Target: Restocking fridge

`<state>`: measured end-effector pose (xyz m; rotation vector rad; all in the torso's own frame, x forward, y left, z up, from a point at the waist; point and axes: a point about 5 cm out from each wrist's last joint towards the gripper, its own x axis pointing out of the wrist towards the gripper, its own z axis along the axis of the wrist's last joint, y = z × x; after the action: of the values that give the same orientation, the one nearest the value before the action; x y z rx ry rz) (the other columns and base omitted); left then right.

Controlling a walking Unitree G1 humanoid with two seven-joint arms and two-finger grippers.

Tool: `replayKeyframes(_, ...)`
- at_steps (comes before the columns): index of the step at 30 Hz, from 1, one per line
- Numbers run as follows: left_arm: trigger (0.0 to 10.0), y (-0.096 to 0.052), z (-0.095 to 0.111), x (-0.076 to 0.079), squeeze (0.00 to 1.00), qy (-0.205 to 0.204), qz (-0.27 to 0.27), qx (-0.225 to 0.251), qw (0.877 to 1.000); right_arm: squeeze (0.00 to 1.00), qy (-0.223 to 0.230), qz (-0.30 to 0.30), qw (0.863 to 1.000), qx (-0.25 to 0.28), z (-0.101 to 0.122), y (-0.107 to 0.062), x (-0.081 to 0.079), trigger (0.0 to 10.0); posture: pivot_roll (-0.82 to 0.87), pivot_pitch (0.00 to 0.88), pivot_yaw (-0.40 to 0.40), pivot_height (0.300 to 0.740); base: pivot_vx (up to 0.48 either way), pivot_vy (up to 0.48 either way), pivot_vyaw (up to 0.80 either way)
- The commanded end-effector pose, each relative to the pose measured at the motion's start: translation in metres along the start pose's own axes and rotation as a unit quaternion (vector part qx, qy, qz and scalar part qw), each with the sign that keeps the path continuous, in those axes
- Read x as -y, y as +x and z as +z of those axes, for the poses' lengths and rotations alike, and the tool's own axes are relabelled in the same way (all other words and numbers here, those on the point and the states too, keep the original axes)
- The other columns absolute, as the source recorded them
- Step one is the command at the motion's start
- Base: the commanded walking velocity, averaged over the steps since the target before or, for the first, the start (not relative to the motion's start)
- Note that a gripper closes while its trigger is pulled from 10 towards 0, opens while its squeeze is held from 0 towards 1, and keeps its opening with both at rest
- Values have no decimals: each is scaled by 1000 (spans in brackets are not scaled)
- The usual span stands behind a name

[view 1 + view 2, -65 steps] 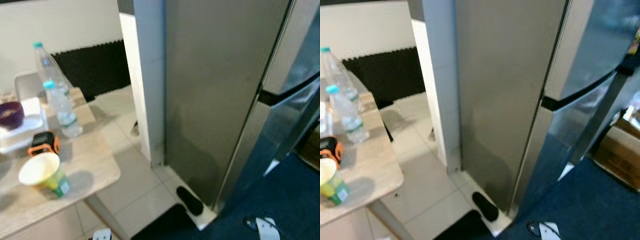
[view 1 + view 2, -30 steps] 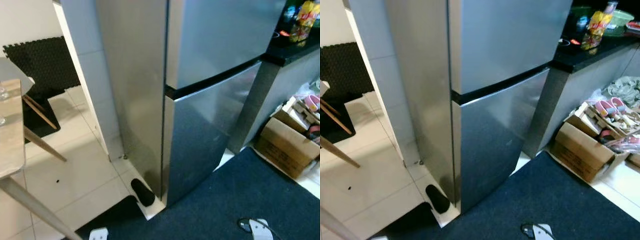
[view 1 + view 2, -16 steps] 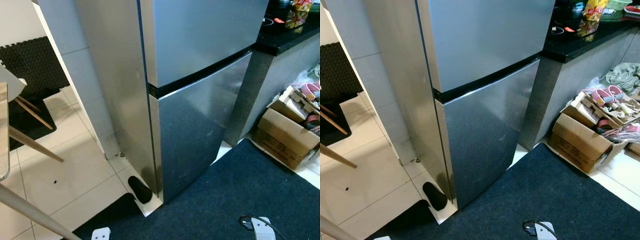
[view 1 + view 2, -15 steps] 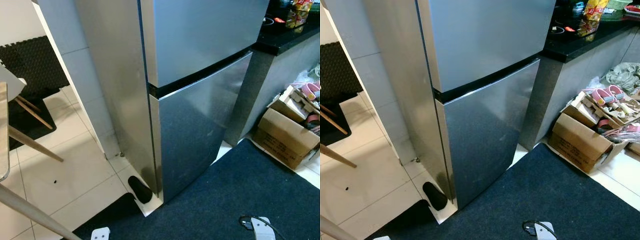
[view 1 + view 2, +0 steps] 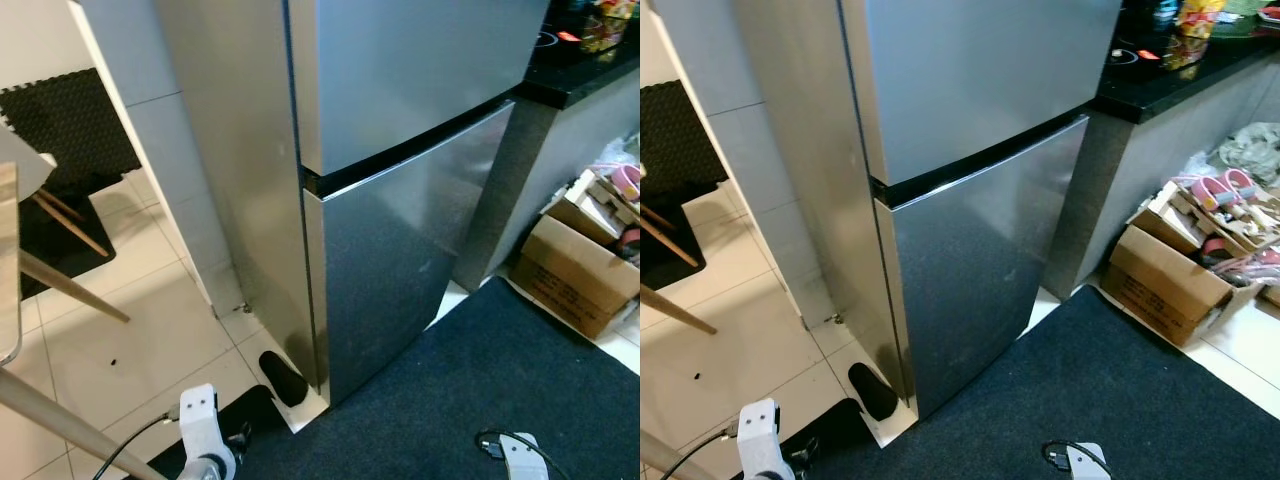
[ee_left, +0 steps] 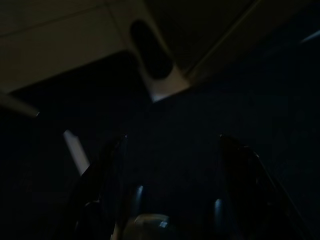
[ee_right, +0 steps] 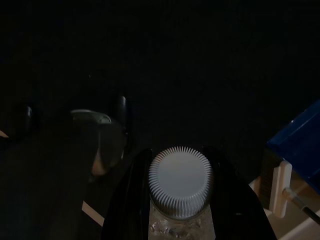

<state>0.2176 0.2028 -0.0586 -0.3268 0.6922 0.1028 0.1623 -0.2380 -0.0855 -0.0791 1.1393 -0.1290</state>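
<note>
Steel-grey fridge (image 5: pixel 400 150), centre frame, both doors closed; right gripper (image 7: pixel 180 200) clamped round a white-capped bottle (image 7: pixel 180 181), left gripper (image 6: pixel 170 175) spread wide and empty: risk that the one-armed door pull jolts the bottle loose onto the dark mat (image 5: pixel 480 380).

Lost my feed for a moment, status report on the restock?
Right gripper shut on bottle with white cap. Left gripper open, low over dark rug. Fridge ahead, both doors closed. Cardboard box to its right.
</note>
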Motion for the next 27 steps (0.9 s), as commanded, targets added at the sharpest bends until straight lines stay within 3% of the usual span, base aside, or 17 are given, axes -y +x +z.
replayKeyframes(1,10000,3,20,-3,0,-10,-5,39,999,0,-2,2,1000,-2,-2,0,-1,10000,9,0,17,740,0,0,0)
replayKeyframes(2,10000,3,20,-3,0,-10,-5,39,999,0,-2,2,1000,-2,-2,0,-1,10000,9,0,17,740,0,0,0)
replayKeyframes(3,10000,10,57,9,82,-17,-49,101,994,0,-4,2,1000,-3,-2,0,-1,10000,7,0,17,740,0,0,0)
replayKeyframes(5,10000,12,70,14,82,-17,-67,121,990,0,-4,2,1000,-3,-3,0,-1,10000,7,0,17,740,0,0,0)
replayKeyframes(6,10000,14,86,22,1000,-2,-94,143,985,0,-4,2,1000,-3,-3,0,-1,10000,1,0,19,740,0,0,0)
replayKeyframes(8,10000,15,110,37,1000,34,-141,175,974,0,-1,2,1000,-2,-3,0,0,10000,-7,0,26,740,0,0,0)
replayKeyframes(9,10000,15,110,37,1000,34,-141,175,974,0,-1,2,1000,-2,-3,0,0,10000,-7,0,26,740,0,0,0)
replayKeyframes(11,10000,13,139,57,1000,74,-202,216,953,0,-5,0,1000,3,-1,0,3,10000,-18,25,34,740,0,0,0)
replayKeyframes(13,10000,12,146,62,1000,85,-215,226,946,0,-7,-1,1000,5,0,0,4,10000,-19,32,35,740,0,0,0)
replayKeyframes(17,10000,4,176,85,1000,129,-284,270,911,0,-21,0,1000,17,8,-1,6,10000,-37,97,38,740,0,0,0)
replayKeyframes(18,10000,4,176,85,1000,129,-284,270,911,0,-21,0,1000,17,8,-1,6,10000,-37,97,38,740,0,0,0)
replayKeyframes(20,10000,0,188,94,1000,143,-312,288,894,0,-27,2,999,23,12,-1,5,10000,-38,121,38,740,0,0,0)
replayKeyframes(23,10000,-10,209,116,1000,183,-363,321,856,0,-27,2,999,29,13,-1,6,10000,-26,131,33,740,0,0,0)
replayKeyframes(24,10000,-10,209,116,1000,183,-363,321,856,0,-27,2,999,29,13,-1,6,10000,-26,131,33,740,0,0,0)
replayKeyframes(25,10000,-13,214,121,1000,190,-372,332,846,0,-26,1,999,28,12,-1,7,10000,-20,145,26,740,0,0,0)
replayKeyframes(26,10000,-20,225,128,16,205,-387,355,826,0,-34,1,999,21,7,-1,8,10000,-28,155,33,740,0,0,0)
replayKeyframes(27,10000,-20,225,128,16,205,-387,355,826,0,-34,1,999,21,7,-1,8,10000,-28,155,33,740,0,0,0)
